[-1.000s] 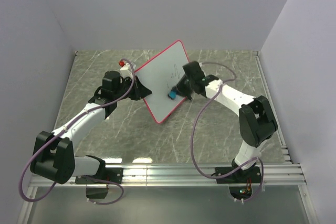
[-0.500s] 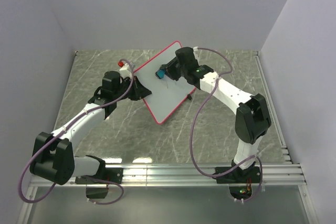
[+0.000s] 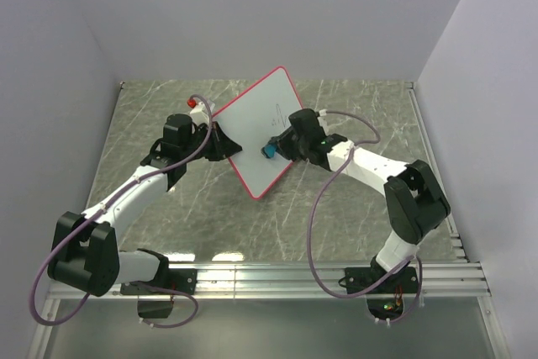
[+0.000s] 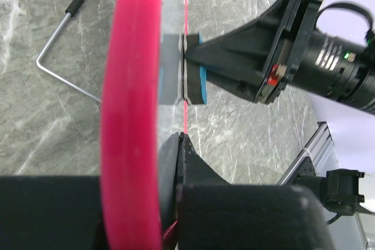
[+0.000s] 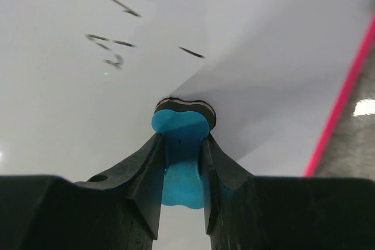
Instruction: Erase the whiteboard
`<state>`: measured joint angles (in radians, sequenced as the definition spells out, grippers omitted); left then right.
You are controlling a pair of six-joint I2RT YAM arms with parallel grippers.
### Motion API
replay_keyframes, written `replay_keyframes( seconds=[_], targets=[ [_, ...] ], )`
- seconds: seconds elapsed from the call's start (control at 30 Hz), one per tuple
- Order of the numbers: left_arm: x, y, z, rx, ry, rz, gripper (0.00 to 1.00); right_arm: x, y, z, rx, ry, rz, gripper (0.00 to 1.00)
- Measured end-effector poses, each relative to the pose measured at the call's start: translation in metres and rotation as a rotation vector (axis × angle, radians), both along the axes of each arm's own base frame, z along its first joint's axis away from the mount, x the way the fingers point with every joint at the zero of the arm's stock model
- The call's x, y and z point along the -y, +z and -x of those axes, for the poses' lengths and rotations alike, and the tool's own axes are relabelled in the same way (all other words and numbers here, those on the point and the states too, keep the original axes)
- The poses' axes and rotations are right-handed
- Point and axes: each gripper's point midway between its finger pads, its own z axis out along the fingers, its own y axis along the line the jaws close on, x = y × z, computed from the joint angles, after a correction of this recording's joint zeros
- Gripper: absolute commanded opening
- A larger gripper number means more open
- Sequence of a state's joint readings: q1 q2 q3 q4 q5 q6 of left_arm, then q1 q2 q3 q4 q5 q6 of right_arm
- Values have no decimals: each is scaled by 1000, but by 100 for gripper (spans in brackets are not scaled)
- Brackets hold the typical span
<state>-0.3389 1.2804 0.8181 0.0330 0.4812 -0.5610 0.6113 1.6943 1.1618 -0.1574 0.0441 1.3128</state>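
The whiteboard (image 3: 259, 128), white with a thin red-pink frame, is held tilted on edge above the table. My left gripper (image 3: 220, 142) is shut on its left edge; the frame (image 4: 132, 103) fills the left wrist view. My right gripper (image 3: 277, 149) is shut on a blue eraser (image 3: 269, 150) whose dark felt pad presses on the board's white face. In the right wrist view the eraser (image 5: 181, 144) sits between my fingers, and black pen marks (image 5: 117, 42) remain on the board above it.
A bent wire stand (image 4: 64, 57) with black tips lies on the marbled table (image 3: 353, 107) behind the board. A red marker cap (image 3: 195, 103) shows near my left wrist. Grey walls close in the table on three sides.
My right gripper with the eraser swept up to the board's upper left, then came back down to its lower right part. The left arm and the board have held still.
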Motion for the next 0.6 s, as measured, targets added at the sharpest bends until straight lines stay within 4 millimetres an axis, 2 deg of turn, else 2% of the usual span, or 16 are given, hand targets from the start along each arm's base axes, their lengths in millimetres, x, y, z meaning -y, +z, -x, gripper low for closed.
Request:
replay_keyframes(
  seconds=[0.13, 0.43, 0.53, 0.6],
  targets=[
    [0, 0, 0, 8, -6, -5, 0, 5, -12, 9, -21, -5, 6, 0],
    [1, 0, 0, 26, -20, -12, 0, 5, -8, 6, -43, 5, 37, 0],
    [0, 0, -1, 20, -14, -10, 0, 0, 6, -12, -56, 28, 82, 0],
    [-1, -1, -2, 2, -3, 2, 0, -10, 35, -42, -8, 38, 86, 0]
  ],
)
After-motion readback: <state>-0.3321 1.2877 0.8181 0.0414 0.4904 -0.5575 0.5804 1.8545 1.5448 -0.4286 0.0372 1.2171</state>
